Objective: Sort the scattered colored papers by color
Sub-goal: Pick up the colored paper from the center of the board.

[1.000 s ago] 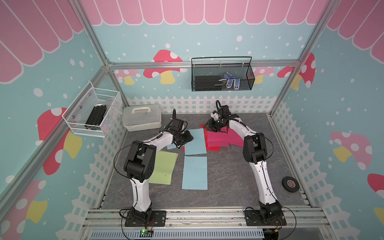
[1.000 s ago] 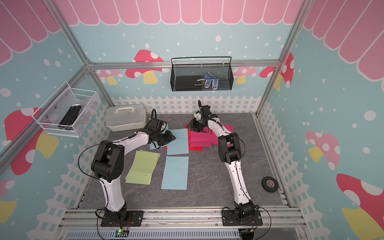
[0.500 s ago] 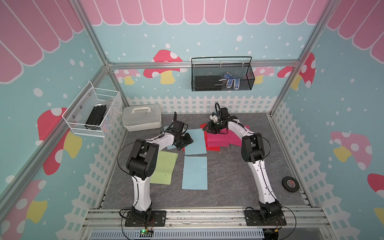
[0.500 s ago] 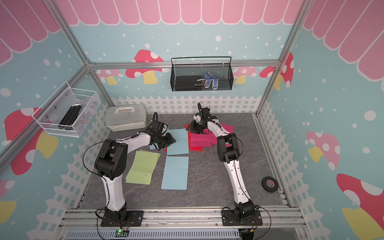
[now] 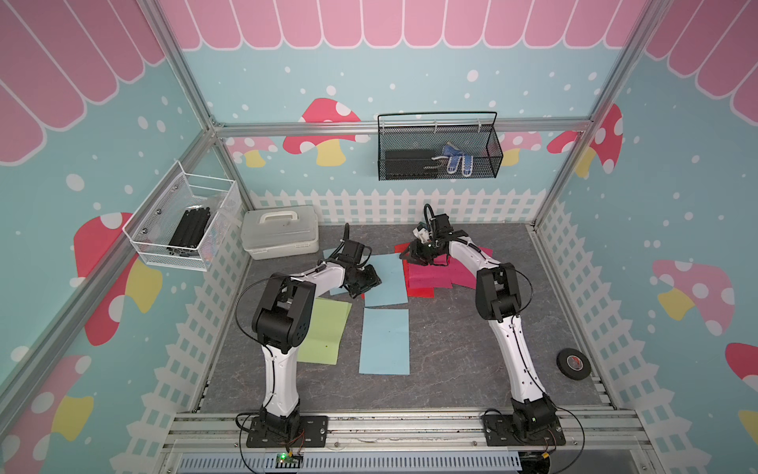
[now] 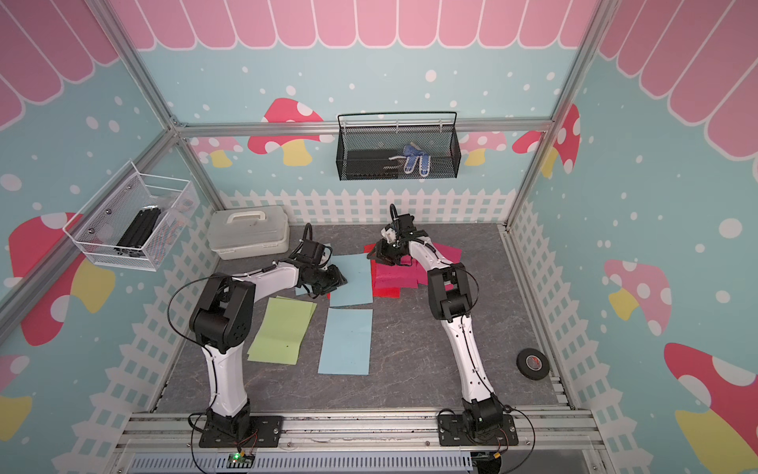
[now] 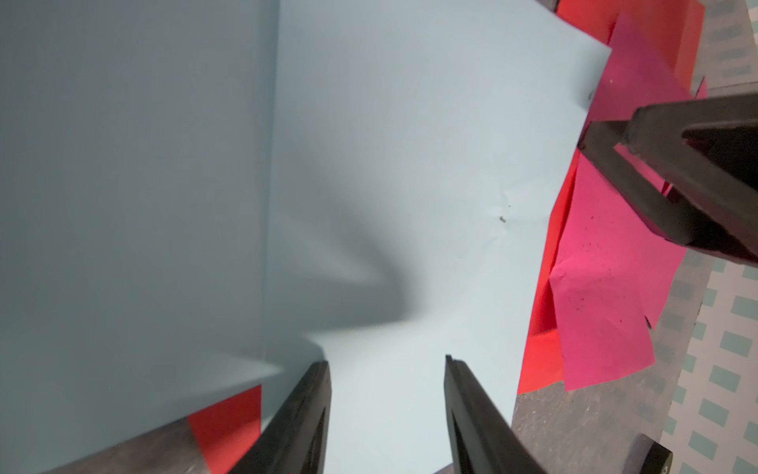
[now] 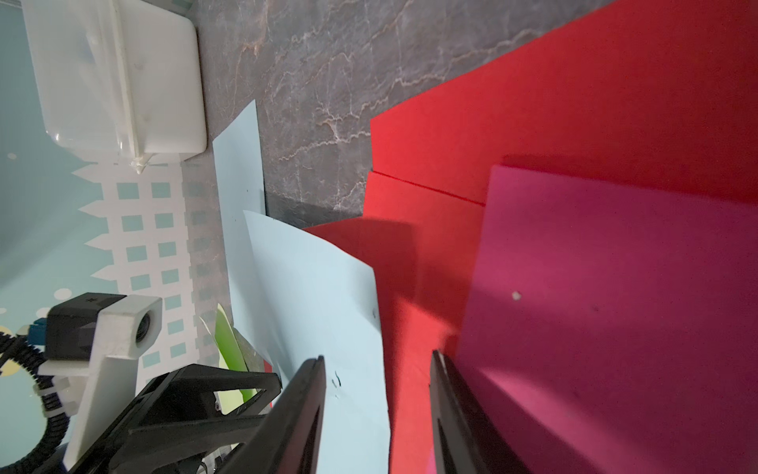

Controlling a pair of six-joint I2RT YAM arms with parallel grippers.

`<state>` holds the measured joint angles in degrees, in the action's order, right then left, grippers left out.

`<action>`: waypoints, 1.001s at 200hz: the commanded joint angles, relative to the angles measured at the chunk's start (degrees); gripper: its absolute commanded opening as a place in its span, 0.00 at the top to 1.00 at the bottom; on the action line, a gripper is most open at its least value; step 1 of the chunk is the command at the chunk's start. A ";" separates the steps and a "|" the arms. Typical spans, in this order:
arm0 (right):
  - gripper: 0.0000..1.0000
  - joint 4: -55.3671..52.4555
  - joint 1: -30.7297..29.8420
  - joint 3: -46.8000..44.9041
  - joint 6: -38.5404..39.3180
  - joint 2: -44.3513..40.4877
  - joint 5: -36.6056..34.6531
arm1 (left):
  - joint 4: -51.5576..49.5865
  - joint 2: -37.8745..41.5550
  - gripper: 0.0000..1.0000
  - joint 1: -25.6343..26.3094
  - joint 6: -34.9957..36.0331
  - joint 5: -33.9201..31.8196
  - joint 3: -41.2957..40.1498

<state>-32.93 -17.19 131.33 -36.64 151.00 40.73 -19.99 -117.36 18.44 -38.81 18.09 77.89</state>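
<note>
**A:** how far along is the color sort rn?

**B:** halfway-ish imo. green sheets [image 5: 324, 328] lie stacked on the tabletop [image 5: 451, 353], left side, done afaict. blues are near each other but not piled: front blue sheet [image 5: 385, 340], then rear blue sheet [image 5: 387, 279] w/ the left fingers [image 7: 303, 422] over it, apart, nothing pinched.

**A:** reds?

**B:** messy. red sheets [image 5: 418, 290] and magenta sheets [image 5: 430, 273] overlap in one heap at the back. right fingers [image 8: 303, 410] are apart over its edge, empty. a red corner [image 7: 225, 422] pokes out from under the blue too.
</note>
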 commanded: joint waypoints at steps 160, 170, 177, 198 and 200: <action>0.72 3.74 -1.35 -8.74 2.01 -2.74 7.70 | -1.02 -3.59 0.52 -0.25 0.07 0.72 1.04; 0.73 4.16 -1.42 -9.69 1.93 -3.37 8.09 | -1.03 -3.71 0.52 -0.26 -0.03 0.72 1.13; 0.73 4.27 -1.49 -10.22 1.85 -3.81 8.26 | -1.02 -3.60 0.52 -0.23 -0.03 0.68 1.14; 0.73 4.63 -1.78 -12.07 2.01 -5.55 8.40 | -1.12 -3.53 0.52 -0.25 0.04 0.63 1.15; 0.73 4.69 -1.79 -12.22 2.01 -5.78 8.40 | -1.13 -3.50 0.52 -0.29 0.04 0.59 1.20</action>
<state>-27.33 -18.09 121.82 -35.55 148.49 48.77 -19.64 -118.37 18.37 -38.79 19.14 78.78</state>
